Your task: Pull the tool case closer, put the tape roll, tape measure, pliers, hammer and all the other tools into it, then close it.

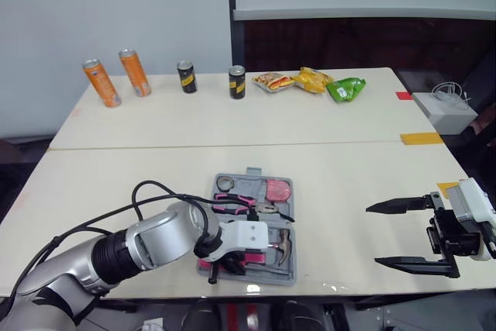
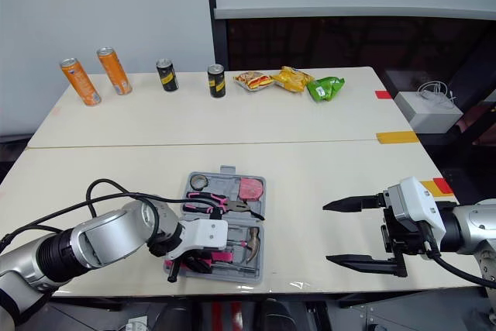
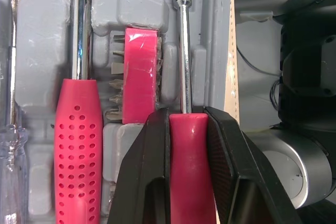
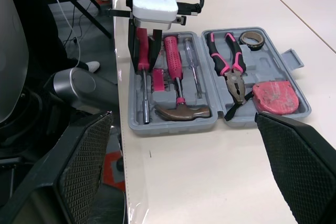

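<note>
**While the last screwdriver goes in, the case lies open**

As far as one can judge, the task is nearly at its end. The tool case (image 4: pixel 173 128) lies open on the tabletop (image 1: pixel 349 184), close to the front edge before the robot, so the pulling seems done. In its far half sit the tape roll (image 4: pixel 251 38), the pliers (image 4: pixel 228 66) and the pink tape measure (image 4: pixel 274 97). In its near half sit the hammer (image 4: pixel 181 112) with its dotted pink handle (image 3: pixel 77 145), a clear-handled screwdriver (image 4: pixel 191 64) and a small bit holder (image 3: pixel 140 77). I see no loose tool beside the case.

The left gripper (image 3: pixel 185 113) has its fingers clenched on the pink handle of another screwdriver (image 3: pixel 190 161), which lies in the slot nearest to the front edge. Whether it is fully seated in that slot, I cannot tell.

This screwdriver has its long axis along the case's near side, parallel to the hammer. Its handle is toward the robot's left and its metal shaft points to the robot's right, toward the hammer's head.

The right gripper (image 1: pixel 373 235) hovers with fingers spread wide and grasping nothing, well apart from the case on the robot's right. What remains, I think, is to let go of the screwdriver and fold the case shut.
</note>
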Motion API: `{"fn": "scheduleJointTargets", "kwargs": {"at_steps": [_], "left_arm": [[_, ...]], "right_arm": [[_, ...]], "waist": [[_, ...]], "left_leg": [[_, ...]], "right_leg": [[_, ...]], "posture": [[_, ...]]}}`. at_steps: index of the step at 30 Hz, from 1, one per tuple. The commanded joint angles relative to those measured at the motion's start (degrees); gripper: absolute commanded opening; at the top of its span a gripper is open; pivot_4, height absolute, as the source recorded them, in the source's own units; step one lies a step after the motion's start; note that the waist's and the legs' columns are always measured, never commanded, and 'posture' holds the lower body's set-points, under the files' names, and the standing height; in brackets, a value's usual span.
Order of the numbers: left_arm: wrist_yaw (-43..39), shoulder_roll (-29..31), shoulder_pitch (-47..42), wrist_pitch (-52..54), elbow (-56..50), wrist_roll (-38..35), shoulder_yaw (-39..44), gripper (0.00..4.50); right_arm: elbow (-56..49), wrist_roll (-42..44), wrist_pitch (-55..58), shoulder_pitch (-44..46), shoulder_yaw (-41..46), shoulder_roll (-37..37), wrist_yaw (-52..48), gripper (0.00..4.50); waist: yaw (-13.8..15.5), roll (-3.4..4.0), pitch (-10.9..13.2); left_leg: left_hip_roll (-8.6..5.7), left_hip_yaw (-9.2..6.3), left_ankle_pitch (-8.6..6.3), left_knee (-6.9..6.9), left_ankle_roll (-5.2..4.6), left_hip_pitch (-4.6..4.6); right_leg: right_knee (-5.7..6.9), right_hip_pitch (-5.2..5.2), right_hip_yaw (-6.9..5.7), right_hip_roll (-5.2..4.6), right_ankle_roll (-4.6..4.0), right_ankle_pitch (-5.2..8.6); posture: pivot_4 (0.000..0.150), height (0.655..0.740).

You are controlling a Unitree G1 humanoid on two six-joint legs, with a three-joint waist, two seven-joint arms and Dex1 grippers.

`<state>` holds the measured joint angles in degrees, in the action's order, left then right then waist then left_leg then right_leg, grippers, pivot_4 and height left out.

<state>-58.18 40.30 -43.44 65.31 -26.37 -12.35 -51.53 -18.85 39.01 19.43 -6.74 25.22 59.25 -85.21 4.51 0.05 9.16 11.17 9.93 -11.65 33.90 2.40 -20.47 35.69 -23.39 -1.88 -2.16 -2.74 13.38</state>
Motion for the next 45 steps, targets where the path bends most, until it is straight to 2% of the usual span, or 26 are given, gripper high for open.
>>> {"fn": "scheduleJointTargets", "kwargs": {"at_steps": [1, 6, 8, 11, 17, 21, 24, 28, 29, 35, 45], "left_arm": [[0.0, -0.7, -0.7, -0.1, -0.6, 0.1, -0.2, 0.48], [0.4, -0.9, -0.3, -0.1, 0.5, 0.7, -1.0, 0.48], [0.8, -1.0, -0.1, -0.2, 0.9, 0.9, -0.5, 1.49], [0.4, 0.2, 0.5, 0.5, 0.1, -0.4, 2.4, 2.44], [-1.7, 3.8, 6.6, -4.4, -1.4, -7.4, 17.4, 2.44], [-4.5, 4.1, 17.8, -21.1, 1.6, -11.5, 32.0, 2.44], [-7.4, 3.9, 23.4, -28.6, 5.4, -13.2, 37.3, 2.44], [-10.2, 1.5, 27.0, -37.2, 11.9, -13.2, 39.9, 2.44], [-11.3, 1.0, 28.0, -38.4, 12.8, -13.6, 40.0, 1.88], [-15.3, -0.9, 31.9, -46.1, 16.7, -11.4, 38.3, 0.04], [-15.0, -4.8, 32.1, -53.5, 22.2, -4.0, 32.2, 0.04]], "right_arm": [[-1.0, 0.5, -0.7, 0.0, 1.7, 0.0, 0.1, 4.5], [-1.4, 0.6, -0.5, -0.6, 2.2, 0.1, 0.2, 4.5], [-1.5, 0.7, -0.4, -0.8, 2.3, 0.1, 0.2, 4.5], [-1.5, 0.8, -0.4, -0.9, 2.4, 0.1, 0.2, 4.5], [-1.3, 0.7, -0.7, -0.1, 1.3, -0.4, 0.8, 4.5], [-1.9, 1.0, -0.8, 0.0, 0.8, -1.4, 1.8, 4.5], [-2.4, 1.5, -0.5, 0.0, 0.8, -1.9, 2.3, 4.5], [-3.0, 1.8, 0.0, 0.1, 0.7, -2.4, 2.8, 4.5], [-3.0, 1.8, 0.1, 0.2, 0.7, -2.4, 2.8, 4.5], [-3.1, 1.8, 0.3, 0.5, 0.3, -2.5, 3.1, 4.5], [-3.7, 1.9, 0.8, 0.6, 0.2, -2.3, 3.6, 4.5]], "waist": [[0.0, 0.0, 0.0], [0.1, 0.05, 0.0], [0.1, 0.05, 0.0], [0.1, 0.18, -0.1], [-0.3, 0.27, -0.2], [-0.3, 0.35, -0.2], [-0.1, 0.35, -0.2], [0.1, 0.4, -0.3], [0.1, 0.4, -0.3], [-0.1, 0.4, -0.3], [-0.1, 0.42, -0.3]], "left_leg": [[0.0, 0.0, 0.0, 0.01, 0.0, -0.01], [-0.02, -0.03, 0.0, 0.04, -0.01, -0.06], [-0.03, -0.04, 0.0, 0.05, -0.01, -0.07], [-0.06, -0.06, 0.0, 0.05, -0.01, -0.07], [-0.06, -0.1, 0.03, 0.05, -0.06, -0.08], [-0.09, -0.13, 0.01, 0.07, -0.08, -0.21], [-0.07, -0.27, -0.01, 0.06, -0.11, -0.37], [-0.08, -0.32, 0.0, 0.06, -0.13, -0.37], [-0.1, -0.31, 0.02, 0.06, -0.16, -0.36], [-0.19, -0.28, 0.06, 0.06, -0.23, -0.33], [-0.21, -0.25, 0.08, 0.05, -0.27, -0.3]], "right_leg": [[0.0, 0.0, 0.0, 0.0, 0.0, 0.0], [-0.02, 0.0, -0.01, -0.02, 0.01, 0.0], [-0.02, 0.0, -0.02, -0.03, 0.01, 0.0], [-0.05, 0.02, -0.03, -0.07, 0.02, -0.01], [0.02, -0.02, -0.07, -0.05, 0.04, -0.03], [-0.09, -0.04, -0.1, -0.09, 0.07, -0.02], [-0.17, -0.11, -0.23, -0.07, 0.1, -0.02], [-0.17, -0.1, -0.32, -0.14, 0.1, -0.03], [-0.16, -0.09, -0.33, -0.19, 0.1, -0.03], [-0.09, -0.09, -0.32, -0.32, 0.1, -0.03], [-0.04, -0.08, -0.32, -0.38, 0.1, -0.03]], "posture": [[0.15, 0.74], [0.15, 0.74], [0.15, 0.74], [0.15, 0.74], [0.15, 0.74], [0.15, 0.74], [0.15, 0.74], [0.15, 0.74], [0.15, 0.74], [0.15, 0.74], [0.15, 0.74]]}}
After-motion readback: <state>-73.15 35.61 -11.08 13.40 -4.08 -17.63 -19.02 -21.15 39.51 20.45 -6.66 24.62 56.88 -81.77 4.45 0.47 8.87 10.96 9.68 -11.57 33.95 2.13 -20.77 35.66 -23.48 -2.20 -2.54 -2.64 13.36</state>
